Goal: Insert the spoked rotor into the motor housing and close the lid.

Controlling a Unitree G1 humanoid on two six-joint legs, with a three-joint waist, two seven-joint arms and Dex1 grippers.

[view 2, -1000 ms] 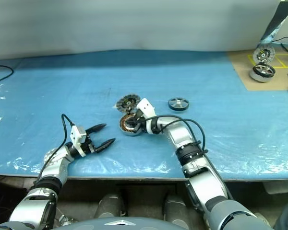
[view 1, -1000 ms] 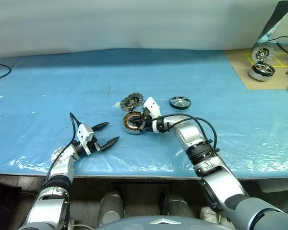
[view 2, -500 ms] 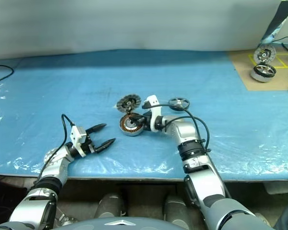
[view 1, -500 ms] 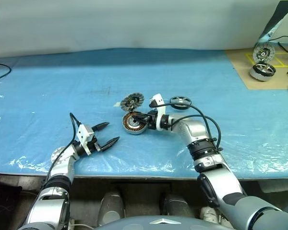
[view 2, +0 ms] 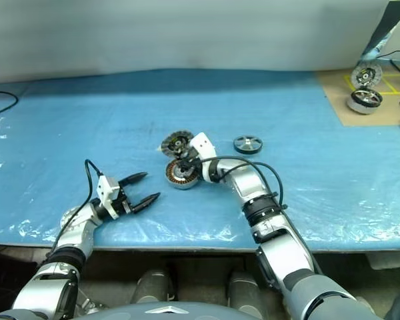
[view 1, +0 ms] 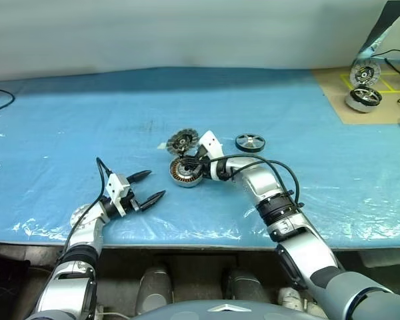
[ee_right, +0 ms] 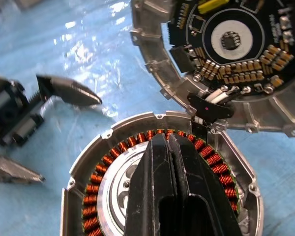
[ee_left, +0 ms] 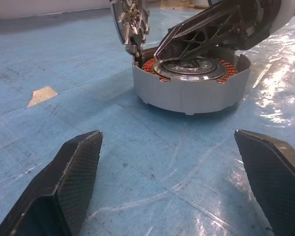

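The blue-covered table (view 1: 67,120) carries everything. On it the motor housing (view 1: 185,171) sits open, copper windings showing around a silvery centre, directly under the tips of the right gripper (ee_right: 170,147), whose two black fingers are pressed together with nothing between them. Just beyond those tips the lid (view 1: 183,141) stands tilted up on its hinge at the housing's far rim, its circuit-board underside facing the gripper. The spoked rotor (view 1: 251,142) lies flat behind the right wrist, off to the arm's outer side and apart from the housing, so it is not yet inserted.

The step in hand looks like work inside or at the rim of the housing with closed fingers. To do it well, the tips should stay off the windings and the hinge wiring, and the lid should remain propped open so the rotor can drop in squarely.

The right forearm reaches in low across the table, the wrist bent toward the left. The left gripper (view 1: 145,187) hovers low, jaws spread wide and empty, well short of the housing and pointing at it.
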